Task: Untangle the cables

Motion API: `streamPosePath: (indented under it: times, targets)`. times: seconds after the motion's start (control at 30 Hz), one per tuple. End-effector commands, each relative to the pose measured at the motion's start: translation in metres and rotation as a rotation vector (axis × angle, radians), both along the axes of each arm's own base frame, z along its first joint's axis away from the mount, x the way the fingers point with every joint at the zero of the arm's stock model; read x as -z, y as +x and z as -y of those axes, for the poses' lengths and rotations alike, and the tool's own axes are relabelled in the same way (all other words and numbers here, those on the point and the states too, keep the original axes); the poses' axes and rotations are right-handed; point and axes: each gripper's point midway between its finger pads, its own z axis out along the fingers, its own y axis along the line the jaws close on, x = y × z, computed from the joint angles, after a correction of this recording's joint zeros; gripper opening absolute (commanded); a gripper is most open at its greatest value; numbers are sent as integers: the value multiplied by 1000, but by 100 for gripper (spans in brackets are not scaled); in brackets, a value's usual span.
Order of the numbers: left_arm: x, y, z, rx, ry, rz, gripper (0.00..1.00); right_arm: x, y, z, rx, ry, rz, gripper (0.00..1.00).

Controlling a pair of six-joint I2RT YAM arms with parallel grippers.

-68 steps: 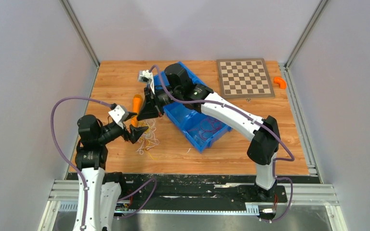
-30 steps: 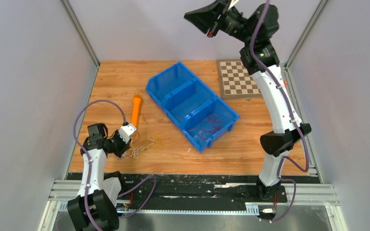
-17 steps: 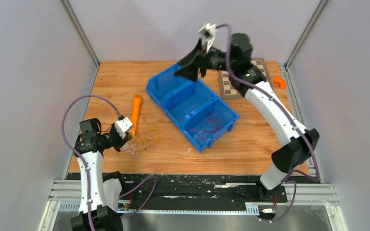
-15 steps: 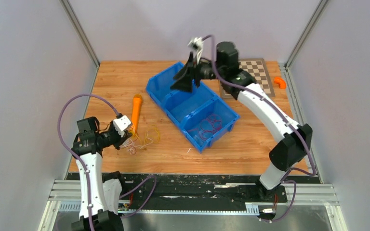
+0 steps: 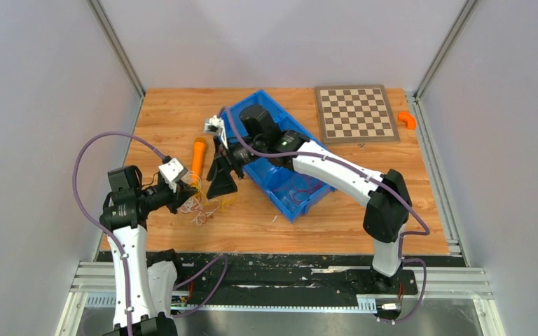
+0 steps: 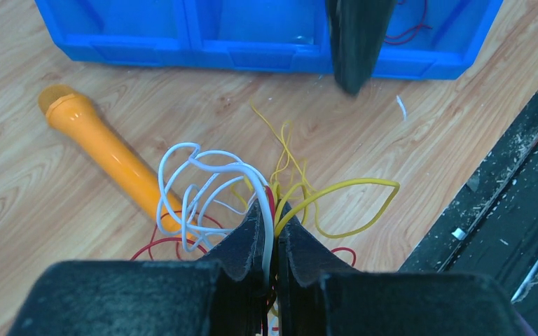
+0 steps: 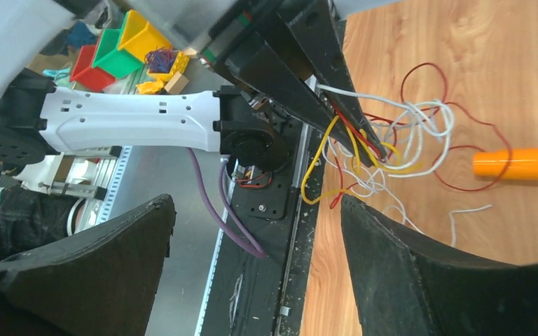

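Both grippers at the cables (image 6: 242,183): left gripper (image 6: 270,213) jaws pinch white strands, visible from both wrists; right gripper (image 7: 256,206) jaws wide, facing the tangle.

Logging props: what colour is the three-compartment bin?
Blue; the bin shows best in the top external view.

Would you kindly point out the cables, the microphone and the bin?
cables (image 5: 207,206), top external view, middle of the tangle
microphone (image 6: 112,150), left wrist view, orange handle
bin (image 6: 147,52), left wrist view, outer side wall
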Motion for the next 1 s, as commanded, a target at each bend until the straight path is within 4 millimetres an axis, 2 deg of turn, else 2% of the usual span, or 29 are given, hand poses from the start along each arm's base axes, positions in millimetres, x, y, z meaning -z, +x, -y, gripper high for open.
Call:
streamPosePath:
  times: [0.0,0.13,0.2,0.23,0.33,0.37,0.47,0.57,0.6,0.7,0.8,0.87,0.97]
  targets:
    - [-24,3,6,5,-46,41,0,4,0,-25,-12,20,10,86]
    - [-24,5,5,-8,-53,34,0,20,4,-39,-3,-4,-27,76]
    - [-25,6,5,-16,-58,30,0,25,6,-43,5,-8,-33,68]
    - [-25,6,5,-19,-60,27,0,26,6,-45,9,-8,-35,64]
    - [-25,7,5,-20,-67,23,1,28,7,-51,12,-4,-49,62]
    - [-24,7,5,-22,-69,21,1,28,7,-54,12,-1,-52,57]
    - [-22,8,4,-34,-67,13,1,25,7,-58,2,12,-59,35]
    - [-19,11,0,-58,-64,-2,1,18,0,-56,-37,30,-70,3]
    - [-17,12,-1,-65,-60,-5,3,15,-2,-54,-48,37,-72,0]
    - [-3,17,-9,-99,-30,-26,9,-10,-9,-46,-84,83,-68,0]
    - [19,20,-20,-124,32,-53,12,-53,-16,-33,-111,167,-40,0]
    - [39,22,-28,-134,85,-81,13,-89,-18,-23,-109,236,1,0]
    - [63,21,-37,-143,130,-136,17,-130,-16,-10,-97,304,23,0]
